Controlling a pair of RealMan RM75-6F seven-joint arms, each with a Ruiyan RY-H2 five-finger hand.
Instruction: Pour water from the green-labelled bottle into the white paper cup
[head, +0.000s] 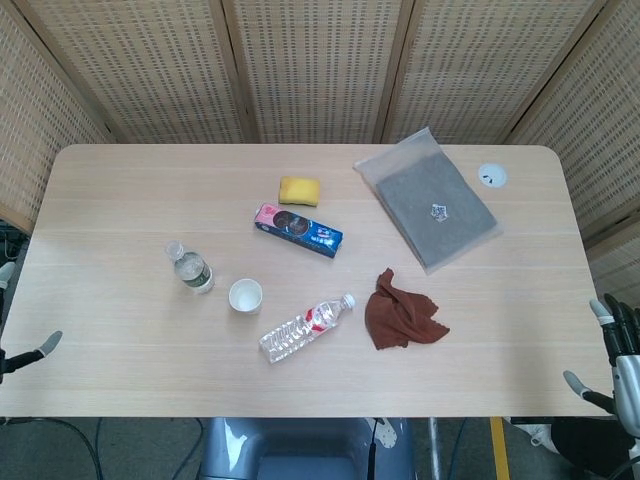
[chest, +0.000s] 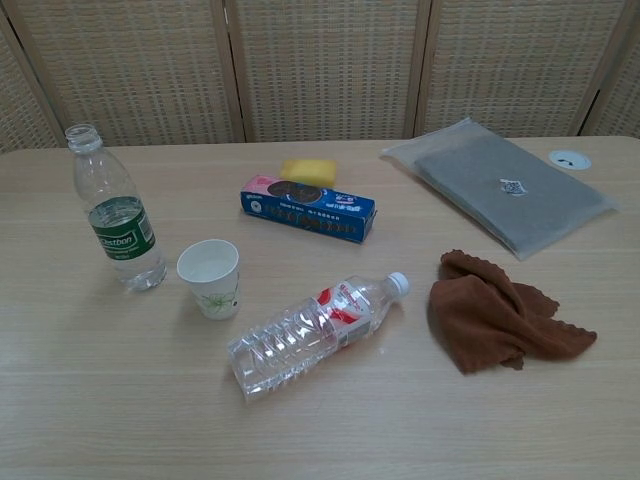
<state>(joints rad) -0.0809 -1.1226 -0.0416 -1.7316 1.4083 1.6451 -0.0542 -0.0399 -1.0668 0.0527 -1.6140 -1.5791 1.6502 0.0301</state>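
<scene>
The green-labelled bottle stands upright and uncapped on the left part of the table, part full of water. The white paper cup stands upright just to its right, apart from it. Only fingertips of my left hand show at the head view's left edge, the thumb over the table, spread and holding nothing. Above the table's front right corner, my right hand has its fingers apart and is empty. The chest view shows neither hand.
A red-labelled bottle lies on its side right of the cup. A brown cloth, a blue and pink biscuit box, a yellow sponge and a grey bagged pad lie further right and back.
</scene>
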